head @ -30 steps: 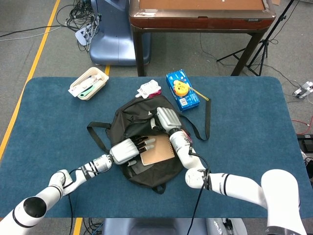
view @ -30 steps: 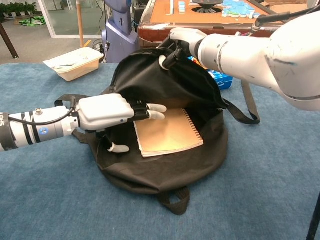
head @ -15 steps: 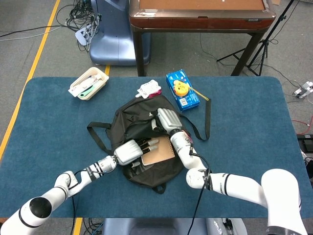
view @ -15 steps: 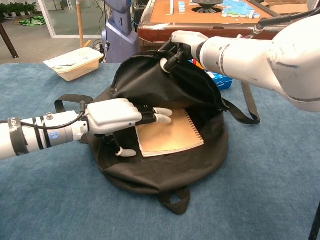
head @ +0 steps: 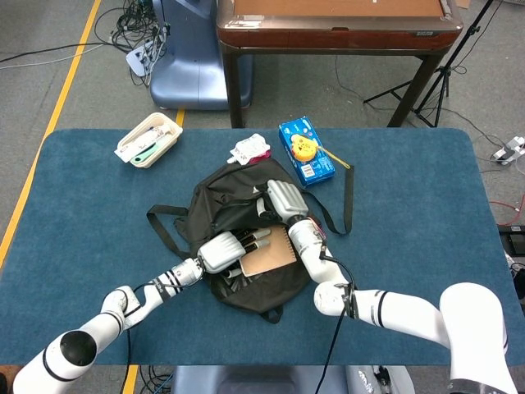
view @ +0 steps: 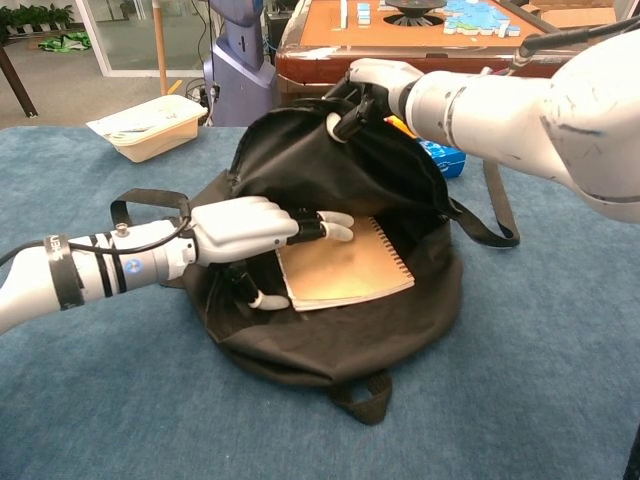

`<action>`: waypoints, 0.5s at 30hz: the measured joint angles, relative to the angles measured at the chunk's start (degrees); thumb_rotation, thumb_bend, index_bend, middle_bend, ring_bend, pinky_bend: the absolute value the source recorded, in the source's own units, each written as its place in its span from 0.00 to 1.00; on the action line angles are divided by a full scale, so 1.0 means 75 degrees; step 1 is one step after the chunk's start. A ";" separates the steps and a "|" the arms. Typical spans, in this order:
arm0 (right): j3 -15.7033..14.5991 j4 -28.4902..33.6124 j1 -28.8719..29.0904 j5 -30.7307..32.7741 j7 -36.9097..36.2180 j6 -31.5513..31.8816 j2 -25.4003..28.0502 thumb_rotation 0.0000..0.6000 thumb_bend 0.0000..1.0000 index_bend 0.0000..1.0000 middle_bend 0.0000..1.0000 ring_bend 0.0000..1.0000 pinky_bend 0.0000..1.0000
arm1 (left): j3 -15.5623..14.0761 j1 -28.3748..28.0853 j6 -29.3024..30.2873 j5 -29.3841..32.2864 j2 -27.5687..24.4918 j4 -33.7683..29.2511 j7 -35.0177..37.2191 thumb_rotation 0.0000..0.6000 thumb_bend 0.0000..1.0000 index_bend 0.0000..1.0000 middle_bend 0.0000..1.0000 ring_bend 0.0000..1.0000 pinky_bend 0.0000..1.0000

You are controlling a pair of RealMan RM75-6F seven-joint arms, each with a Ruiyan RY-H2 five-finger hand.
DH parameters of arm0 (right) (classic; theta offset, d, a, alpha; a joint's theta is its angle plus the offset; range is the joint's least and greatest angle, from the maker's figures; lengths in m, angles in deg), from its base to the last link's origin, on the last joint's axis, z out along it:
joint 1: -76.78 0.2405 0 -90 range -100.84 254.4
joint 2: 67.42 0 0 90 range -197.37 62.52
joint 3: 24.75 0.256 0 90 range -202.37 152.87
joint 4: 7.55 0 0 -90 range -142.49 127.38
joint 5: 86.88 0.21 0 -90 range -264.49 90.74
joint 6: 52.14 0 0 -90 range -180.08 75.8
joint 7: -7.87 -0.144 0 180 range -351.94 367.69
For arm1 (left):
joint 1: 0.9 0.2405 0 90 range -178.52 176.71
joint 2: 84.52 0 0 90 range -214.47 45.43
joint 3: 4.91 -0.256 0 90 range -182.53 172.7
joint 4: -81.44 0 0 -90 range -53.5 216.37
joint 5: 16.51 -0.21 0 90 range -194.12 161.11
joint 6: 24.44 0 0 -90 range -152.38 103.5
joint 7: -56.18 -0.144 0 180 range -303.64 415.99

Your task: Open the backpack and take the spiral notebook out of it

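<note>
The black backpack point(head: 220, 201) lies open in the middle of the blue table. My right hand point(head: 283, 199) grips its upper flap and holds it raised, seen close in the chest view as the right hand point(view: 378, 84) above the backpack point(view: 320, 165). Inside lies the tan spiral notebook point(head: 271, 256), its wire binding on the right. My left hand point(head: 220, 249) reaches into the opening. In the chest view the left hand point(view: 248, 228) lays its fingers flat on the cover of the notebook point(view: 350, 268), its thumb beside the near left corner.
A beige tray point(head: 148, 139) with small items sits at the back left. A white packet point(head: 249, 149) and a blue box point(head: 305, 150) with a yellow tape measure lie just behind the backpack. A wooden table point(head: 336, 29) stands beyond the far edge.
My left hand has slid further into the backpack, its fingers now lying across the notebook cover. The backpack and notebook shifted slightly right. The right hand keeps the flap raised.
</note>
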 measured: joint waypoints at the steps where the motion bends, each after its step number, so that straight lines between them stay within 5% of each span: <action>1: -0.0001 -0.0021 0.0001 0.0001 -0.0012 -0.0001 -0.0005 1.00 0.72 0.70 0.48 0.24 0.28 | -0.0001 -0.0008 0.0001 0.0015 0.0024 0.0047 0.0066 1.00 0.25 0.15 0.00 0.06 0.14; 15: -0.0037 -0.0268 0.0070 0.0080 -0.0044 -0.0074 -0.0084 1.00 0.72 0.70 0.48 0.24 0.28 | 0.0024 -0.0062 -0.0046 0.0238 0.0397 0.0596 0.0473 1.00 0.31 0.30 0.08 0.12 0.14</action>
